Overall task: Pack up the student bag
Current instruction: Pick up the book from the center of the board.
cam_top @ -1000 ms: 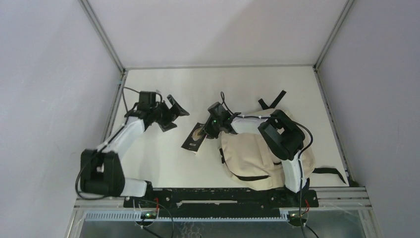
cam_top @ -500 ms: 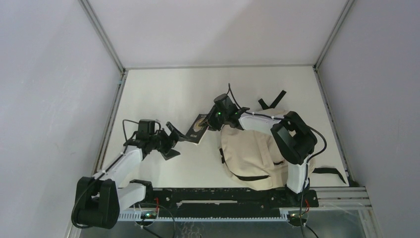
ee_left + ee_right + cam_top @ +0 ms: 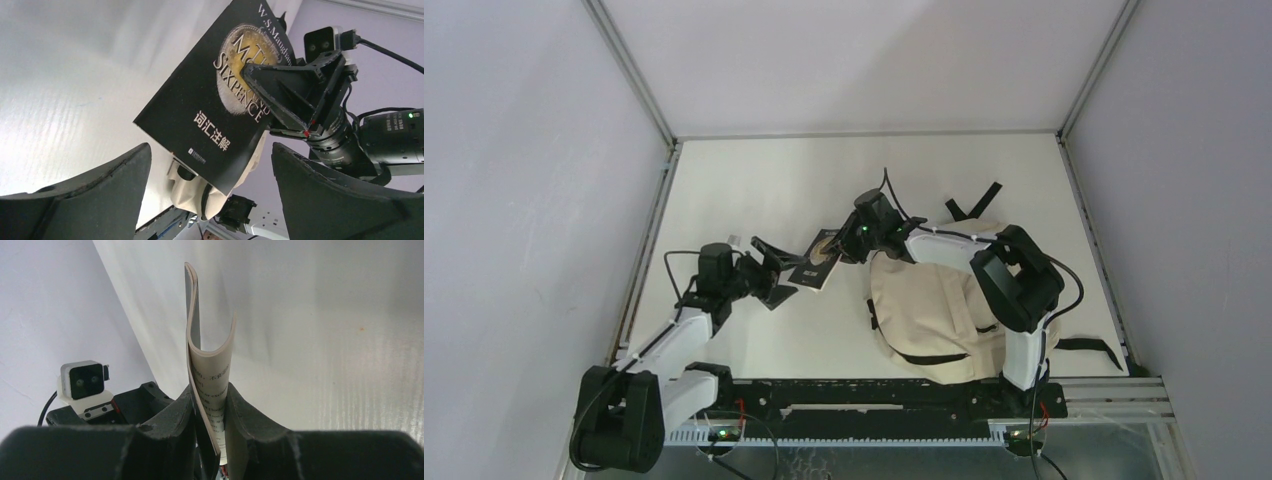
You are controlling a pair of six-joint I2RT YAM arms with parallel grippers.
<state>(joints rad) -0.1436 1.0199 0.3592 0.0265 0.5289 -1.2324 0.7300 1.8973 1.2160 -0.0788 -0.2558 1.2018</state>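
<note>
The student bag (image 3: 934, 310), cream fabric with black straps, lies on the table's right half under my right arm; a fold of it shows below the book in the left wrist view (image 3: 192, 192). My right gripper (image 3: 852, 240) is shut on the edge of a black paperback book (image 3: 816, 262), pages pinched between its fingers (image 3: 210, 400). The book (image 3: 210, 340) bends a little above the grip. My left gripper (image 3: 774, 272) is open just left of the book's near corner. Its jaws stand wide on either side of the cover (image 3: 220, 100), not touching it.
The bag's black straps (image 3: 972, 203) trail toward the far side and another strap (image 3: 1089, 346) runs to the right edge. Metal frame posts (image 3: 629, 70) and grey walls bound the white table (image 3: 764, 180).
My left arm moved a little toward me, jaws staying open. My right gripper lifted the book a little, still shut on it.
</note>
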